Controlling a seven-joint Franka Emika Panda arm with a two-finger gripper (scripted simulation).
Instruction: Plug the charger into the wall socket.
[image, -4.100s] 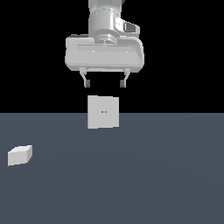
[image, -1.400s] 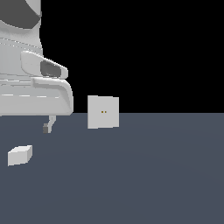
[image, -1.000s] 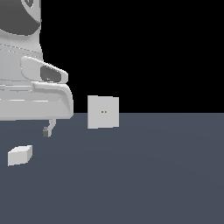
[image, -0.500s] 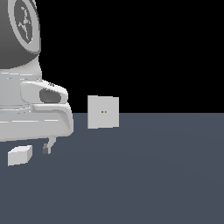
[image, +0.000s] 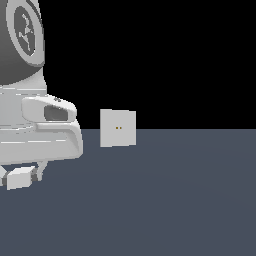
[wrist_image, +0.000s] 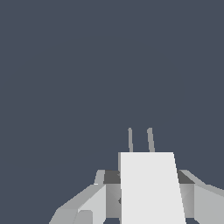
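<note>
Exterior view: tool (image: 21, 176) low at far left, fingers flanking the charger (image: 20, 178) on the desk (image: 165, 200), wall socket (image: 118, 128) upright further right, well apart; wrist view: charger (wrist_image: 151, 188) between fingers (wrist_image: 83, 205), two prongs (wrist_image: 140, 140) ahead, grip closure unclear.

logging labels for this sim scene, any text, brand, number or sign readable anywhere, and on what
None: no readable text in either view.
Wall socket: plain white, only two tiny yellowish dots, no lettering.
Charger: plain white, two thin prongs in the wrist view, unmarked.
Gripper and arm housing: a round emblem on the arm joint, nothing legible.
</note>
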